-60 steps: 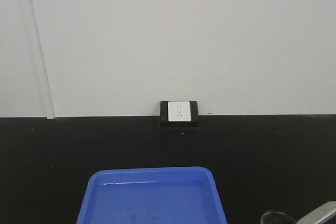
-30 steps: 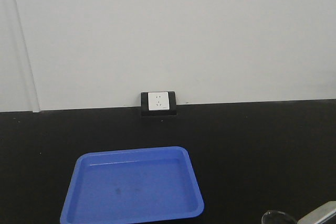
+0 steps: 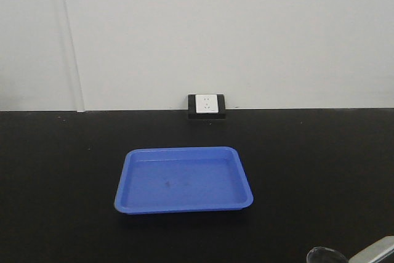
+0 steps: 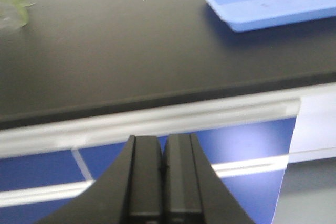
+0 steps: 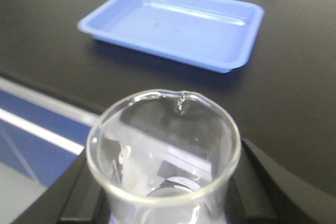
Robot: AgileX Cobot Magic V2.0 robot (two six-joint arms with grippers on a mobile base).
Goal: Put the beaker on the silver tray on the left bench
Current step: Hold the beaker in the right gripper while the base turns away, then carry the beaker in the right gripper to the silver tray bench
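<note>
The right gripper (image 5: 164,205) hugs the beaker (image 5: 163,145) between its two black fingers, one on each side of the glass. The beaker stands straight up with its open mouth and little spout on top, so it will not tip or slip out. It looks empty. It is up in the air in front of the black bench (image 3: 308,164), not resting on anything. In the front view only a bit of its rim peeks in at the bottom right corner.

The left gripper (image 4: 160,182) is squeezed closed with nothing in it. It hangs low in front of the bench edge, out of the way, most likely because one arm is enough for such a small glass.

A blue tray (image 3: 183,180) lies flat on the bench, with nothing in it, and a wall socket (image 3: 206,104) sits behind it. That is not the tray the beaker must go to. The silver tray is not in any view, and it is hard to tell if this is the left bench. So the robot probably needs to find the silver tray before it can put the glass down
</note>
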